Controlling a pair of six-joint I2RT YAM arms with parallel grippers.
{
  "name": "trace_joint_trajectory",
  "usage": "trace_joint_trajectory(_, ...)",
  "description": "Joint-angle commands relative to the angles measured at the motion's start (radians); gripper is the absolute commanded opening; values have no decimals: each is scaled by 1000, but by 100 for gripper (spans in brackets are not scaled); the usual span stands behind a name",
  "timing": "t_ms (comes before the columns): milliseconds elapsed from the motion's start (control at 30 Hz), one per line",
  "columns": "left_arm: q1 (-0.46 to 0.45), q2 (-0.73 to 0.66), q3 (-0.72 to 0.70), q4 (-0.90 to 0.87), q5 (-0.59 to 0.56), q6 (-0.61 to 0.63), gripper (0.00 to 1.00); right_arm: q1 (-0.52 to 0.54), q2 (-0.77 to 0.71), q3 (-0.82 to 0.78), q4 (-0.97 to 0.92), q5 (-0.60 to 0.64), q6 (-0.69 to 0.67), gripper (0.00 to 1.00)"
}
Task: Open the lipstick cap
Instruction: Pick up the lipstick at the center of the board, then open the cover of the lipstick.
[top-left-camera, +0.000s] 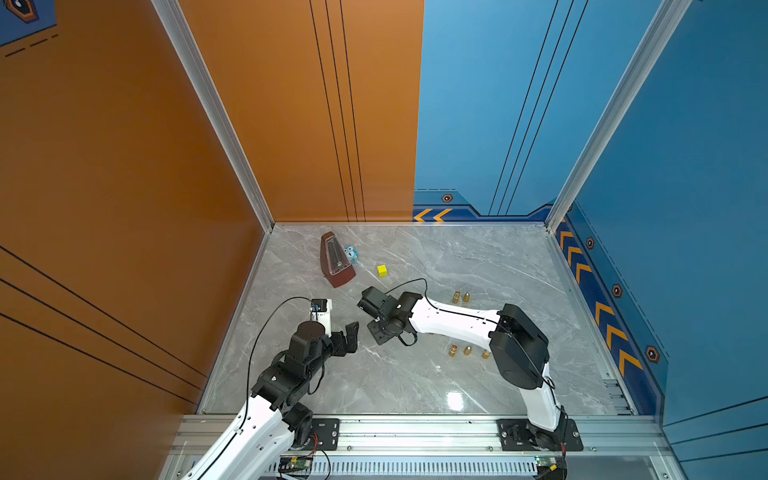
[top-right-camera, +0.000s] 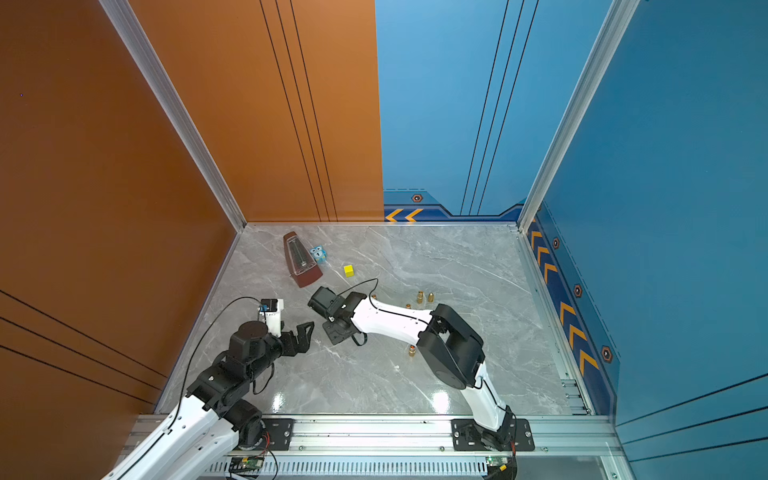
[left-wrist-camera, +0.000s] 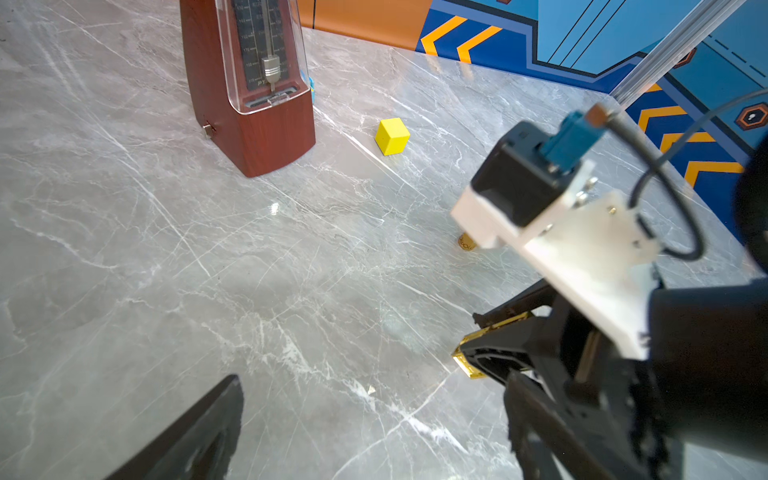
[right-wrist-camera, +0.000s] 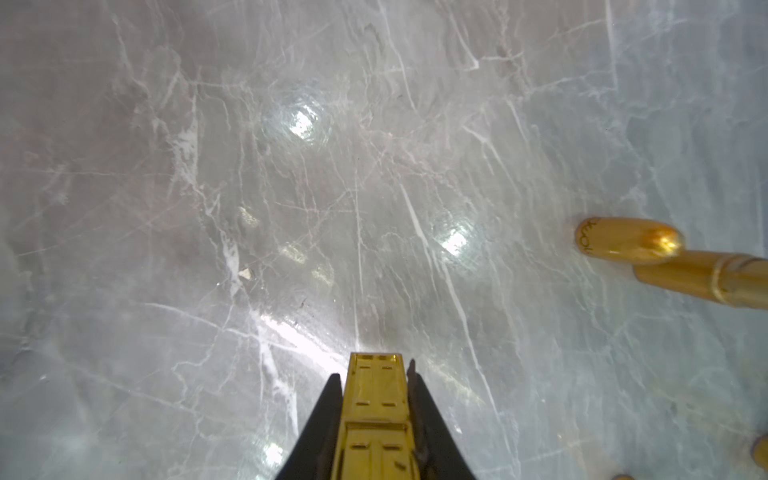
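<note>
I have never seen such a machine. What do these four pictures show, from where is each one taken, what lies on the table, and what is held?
You see two robot arms, the left arm and the right arm, mounted at the edge of the table. Each ends in a gripper, a clamp with two fingers. Two pictures come from two cameras overhead. The other two come from small cameras on the wrists, close to the grippers. On the table stand a metronome, a small blue object beside it, a yellow cube and several round gold lipstick tubes. The right gripper is shut on a square gold lipstick, whose cap looks closed. The left gripper is open and empty.
</note>
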Motion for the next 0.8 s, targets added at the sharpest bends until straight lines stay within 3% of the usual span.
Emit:
trace_joint_trajectory(0, -4, 8, 23, 20, 55, 32, 99, -34, -102, -44, -32, -75, 43, 24)
trace_joint_trajectory(233, -90, 56, -65, 275, 168, 100, 99, -115, -242, -144, -35, -175, 67, 24)
trace_joint_trajectory(433, -239, 217, -56, 384, 194, 254, 100, -157, -321, -185, -41, -303, 99, 24)
trace_joint_trajectory(633, -301, 356, -33, 509, 227, 337, 87, -161, -351, -198, -44, -401, 122, 24)
trace_joint_trajectory(767, -299, 414, -8, 544, 238, 349, 71, -155, -377, -206, -43, -425, 132, 24)
